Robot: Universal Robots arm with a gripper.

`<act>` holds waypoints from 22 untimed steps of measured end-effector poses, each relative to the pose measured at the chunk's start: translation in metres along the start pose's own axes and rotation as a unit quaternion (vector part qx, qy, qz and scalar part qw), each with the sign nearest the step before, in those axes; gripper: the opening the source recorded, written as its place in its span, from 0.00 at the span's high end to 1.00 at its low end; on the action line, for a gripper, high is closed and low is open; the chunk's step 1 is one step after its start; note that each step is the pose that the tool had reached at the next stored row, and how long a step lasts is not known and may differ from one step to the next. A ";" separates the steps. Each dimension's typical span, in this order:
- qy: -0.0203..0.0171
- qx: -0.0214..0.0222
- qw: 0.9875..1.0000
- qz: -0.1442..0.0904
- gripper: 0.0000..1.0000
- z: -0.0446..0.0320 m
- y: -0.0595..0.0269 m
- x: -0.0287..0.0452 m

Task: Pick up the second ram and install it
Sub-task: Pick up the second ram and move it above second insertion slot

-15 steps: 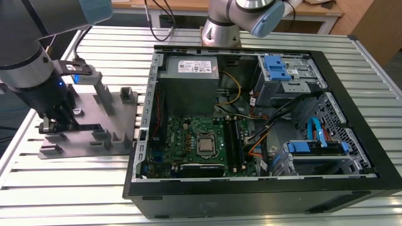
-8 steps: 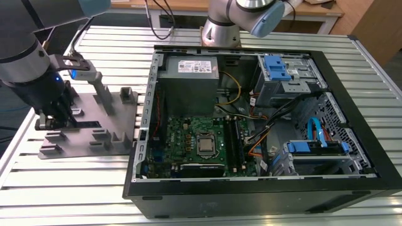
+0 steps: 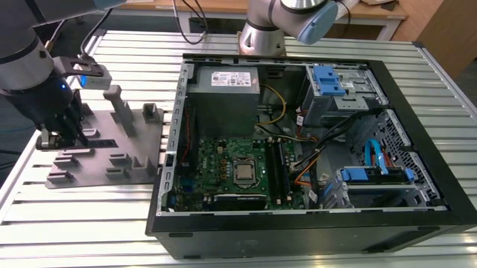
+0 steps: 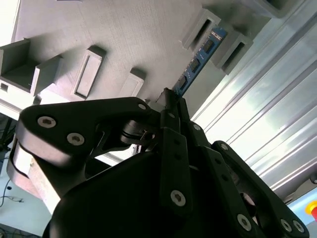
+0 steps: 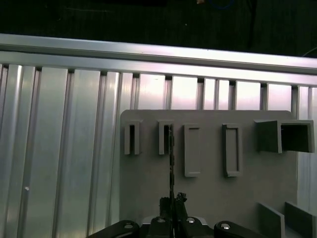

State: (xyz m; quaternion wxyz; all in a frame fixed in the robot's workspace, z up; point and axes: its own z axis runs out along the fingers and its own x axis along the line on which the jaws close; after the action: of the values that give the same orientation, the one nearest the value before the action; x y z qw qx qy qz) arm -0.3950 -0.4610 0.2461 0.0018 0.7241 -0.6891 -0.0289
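The second ram (image 4: 199, 60) is a thin blue-green strip held on edge above the grey slotted tray (image 3: 138, 146). Its far end is in the air, clear of the two small raised slot blocks (image 5: 163, 137). In the first wrist view the ram (image 5: 171, 161) shows edge-on as a narrow dark line running from its far end back to my fingers. My gripper (image 4: 171, 97) is shut on the near end of the strip, and in the first wrist view the gripper (image 5: 173, 202) pinches the same end. In the exterior view the gripper (image 3: 62, 137) is low over the tray's left part.
The open computer case (image 3: 387, 89) lies to the exterior view's right of the tray, with the green motherboard (image 3: 223, 153), memory slots (image 3: 277, 167), cables and blue drive brackets inside. The tray carries tall posts (image 3: 119, 106). The ribbed aluminium table (image 3: 82, 223) runs all around.
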 end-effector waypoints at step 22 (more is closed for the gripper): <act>0.000 0.000 1.000 0.000 0.89 -0.0355 0.0015 -0.0014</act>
State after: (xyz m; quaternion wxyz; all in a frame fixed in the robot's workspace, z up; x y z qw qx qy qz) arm -0.3950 -0.4610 0.2817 0.0018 0.7241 -0.6891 -0.0289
